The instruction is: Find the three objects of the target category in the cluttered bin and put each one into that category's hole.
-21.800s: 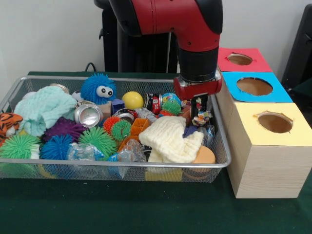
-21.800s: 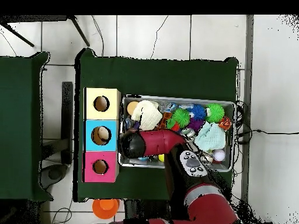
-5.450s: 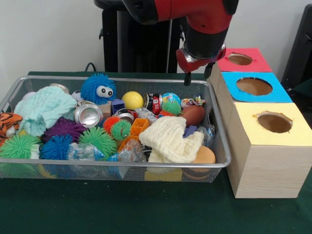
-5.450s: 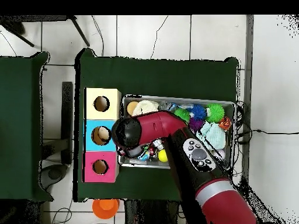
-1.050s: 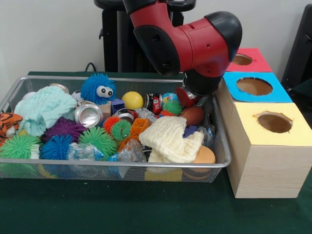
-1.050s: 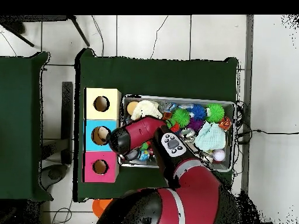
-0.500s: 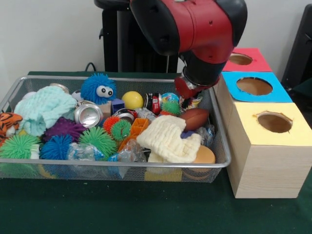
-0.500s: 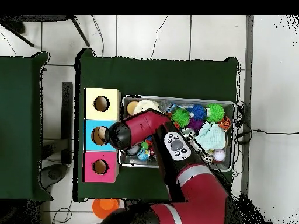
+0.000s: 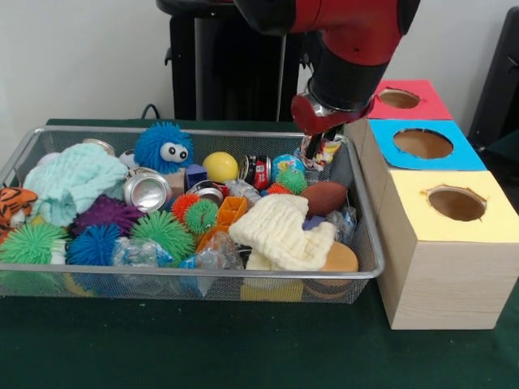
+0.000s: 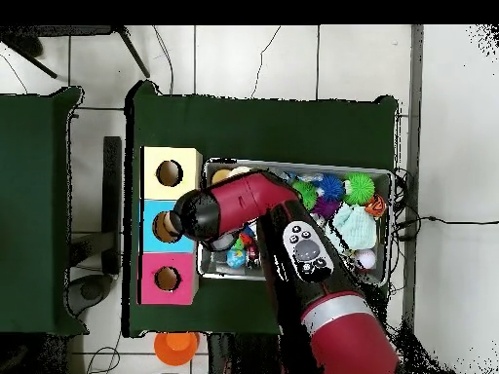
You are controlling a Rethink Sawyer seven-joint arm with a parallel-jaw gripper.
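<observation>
The wire-mesh bin (image 9: 203, 130) is full of spiky balls, cans, cloths and bottles; it also shows in the overhead view (image 10: 322, 166). My gripper (image 9: 319, 151) hangs above the bin's right end, next to the blue-topped box. It is shut on a small crumpled white, yellow and red item (image 9: 326, 152), held clear of the pile. The blue-topped hole (image 9: 422, 143) lies just to its right, uncovered. In the overhead view the arm's end (image 10: 192, 215) hides the gripper and overlaps the blue hole (image 10: 168, 226).
A red-topped hole (image 9: 400, 98) stands behind the blue one and a yellow-topped hole (image 9: 456, 203) in front. In the bin lie a cream cloth (image 9: 280, 231), a brown football (image 9: 324, 197), a blue googly-eyed ball (image 9: 163, 147) and a silver can (image 9: 147, 190).
The gripper has risen out of the pile with the crumpled item and moved slightly toward the boxes. In the overhead view the arm's end now reaches over the blue box.
</observation>
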